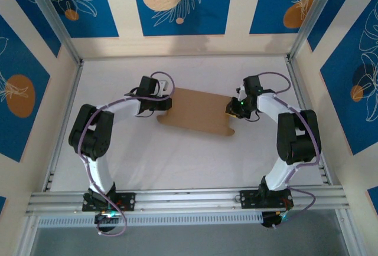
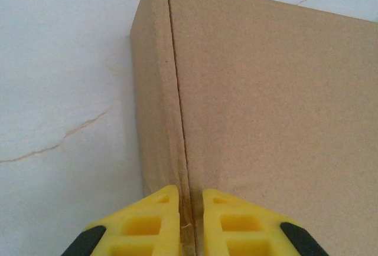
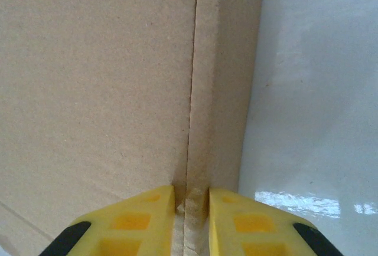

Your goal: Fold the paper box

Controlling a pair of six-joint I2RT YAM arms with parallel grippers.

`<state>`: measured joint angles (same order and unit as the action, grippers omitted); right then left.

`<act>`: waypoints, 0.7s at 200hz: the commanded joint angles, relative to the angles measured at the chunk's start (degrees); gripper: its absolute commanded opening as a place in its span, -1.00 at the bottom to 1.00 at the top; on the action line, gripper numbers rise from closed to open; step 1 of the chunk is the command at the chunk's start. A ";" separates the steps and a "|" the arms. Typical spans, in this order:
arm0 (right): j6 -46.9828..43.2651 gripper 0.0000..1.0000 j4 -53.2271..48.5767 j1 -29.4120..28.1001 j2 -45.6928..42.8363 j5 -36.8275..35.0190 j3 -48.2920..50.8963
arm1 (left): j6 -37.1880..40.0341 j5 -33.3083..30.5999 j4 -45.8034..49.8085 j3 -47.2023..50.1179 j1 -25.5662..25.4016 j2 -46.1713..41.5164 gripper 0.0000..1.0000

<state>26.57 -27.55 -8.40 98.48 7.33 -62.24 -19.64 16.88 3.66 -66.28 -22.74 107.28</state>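
Fingers of left gripper [image 2: 191, 202] pinching tight on left end flap of paper box [image 1: 198, 111]; right gripper [image 3: 192, 197] pinching right end flap. Box lying long-ways between them.

The paper box [image 1: 198, 113] is plain, unprinted brown, and the counter [image 1: 177, 161] is white with faint thin brownish veins (clearest in the left wrist view). The left tool [image 2: 190, 202] and right tool [image 3: 192, 202] are bright yellow with black at their outer edges. The walls [image 1: 177, 2] carry blue panels with orange circles and white leaf outlines on cream.
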 commanded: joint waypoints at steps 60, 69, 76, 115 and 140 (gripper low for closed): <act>4.42 -0.65 -5.95 -9.12 5.13 0.67 -0.38 | -4.85 1.28 3.97 10.41 -3.51 -3.17 -0.76; 4.43 -0.63 -6.56 -9.56 4.63 0.68 -0.75 | -5.83 1.39 3.23 12.18 -3.51 -4.71 -0.73; 4.37 -0.62 -6.87 -9.76 3.98 0.31 -0.78 | -6.41 1.06 2.71 13.53 -3.54 -5.81 -0.68; 1.54 -0.59 -9.98 -9.23 -2.30 -2.01 -2.59 | -6.12 -5.45 5.64 17.03 -3.03 -14.48 -0.35; 1.05 -0.36 -14.14 -8.83 -7.03 -4.69 -5.23 | -5.48 -8.01 11.50 13.04 -2.56 -19.62 -0.13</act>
<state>28.62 -35.11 -16.34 96.60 1.10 -64.82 -25.63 10.00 5.80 -50.89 -24.12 91.96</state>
